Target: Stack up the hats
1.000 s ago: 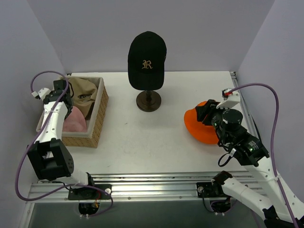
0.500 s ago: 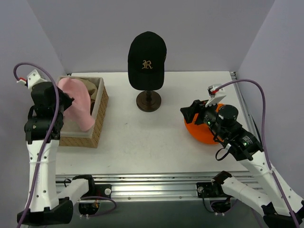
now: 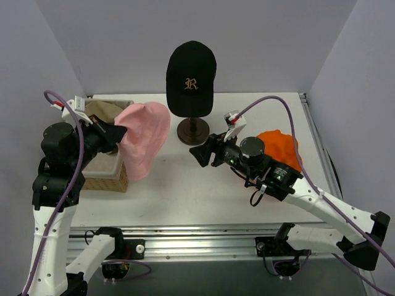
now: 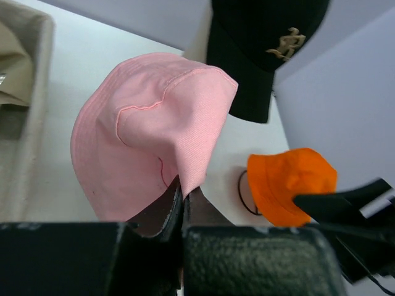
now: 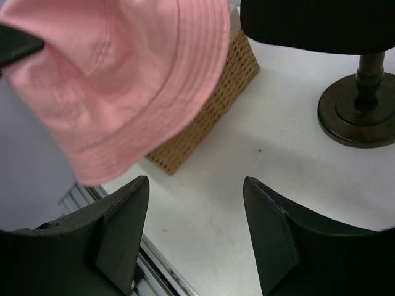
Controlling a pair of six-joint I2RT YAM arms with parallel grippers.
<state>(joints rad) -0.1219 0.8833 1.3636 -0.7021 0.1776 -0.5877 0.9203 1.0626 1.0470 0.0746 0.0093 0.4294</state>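
One hat (image 3: 145, 139), left jaws clamping — right parted

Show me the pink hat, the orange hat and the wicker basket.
pink hat (image 3: 145, 135), top external view, middle of the fabric
orange hat (image 3: 281, 145), top external view, its crown
wicker basket (image 3: 105, 179), top external view, front wall

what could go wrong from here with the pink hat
The left gripper pinches only one fold of the pink hat, which hangs free; it might slip out. The open right gripper points at it from close by, so the grippers could collide. A swing could nudge the black cap.
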